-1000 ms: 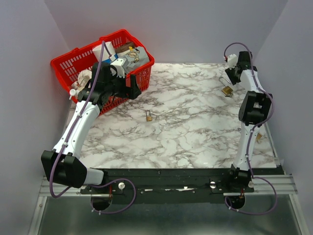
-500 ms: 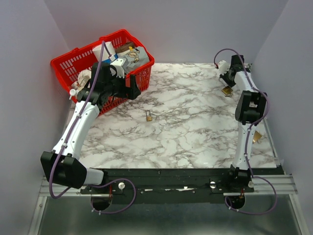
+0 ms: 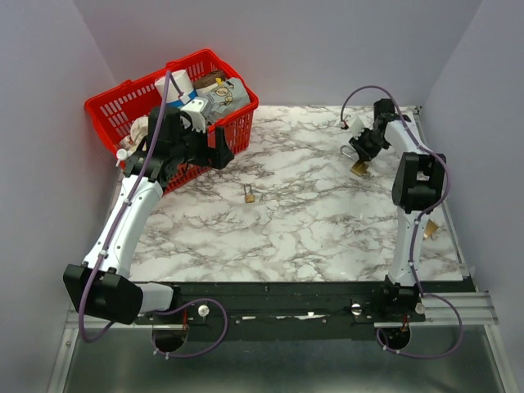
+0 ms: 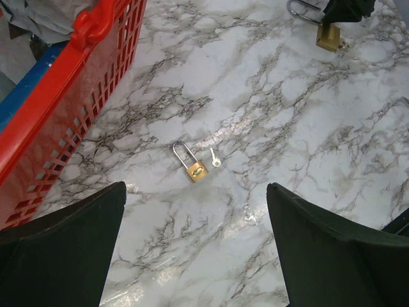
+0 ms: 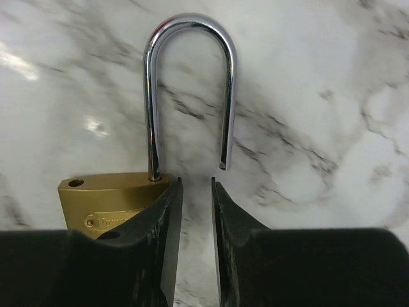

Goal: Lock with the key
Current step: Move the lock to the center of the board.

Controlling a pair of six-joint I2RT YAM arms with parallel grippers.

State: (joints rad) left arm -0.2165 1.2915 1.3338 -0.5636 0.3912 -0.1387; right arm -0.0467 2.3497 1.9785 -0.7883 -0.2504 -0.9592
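So my right gripper [image 5: 195, 182] is down on the worktop [image 3: 311, 221] near the far right corner, right at the big padlock [image 5: 108, 198]. Its jaws are pinched to a narrow slit with bare marble showing through. They're not grasping anything. The brass body sits just beside and partly under one finger. Its shackle [image 5: 190, 22] is popped open, one leg in the body and the free end hanging loose.

My left gripper [image 4: 196, 186] is spread wide and holding nothing, up in the air next to the red basket [image 3: 123, 102] in the far left corner. Below it, around the middle of the worktop, lies a small padlock [image 4: 192, 165] with the key [image 4: 215, 158] flat just beside it, not touching.
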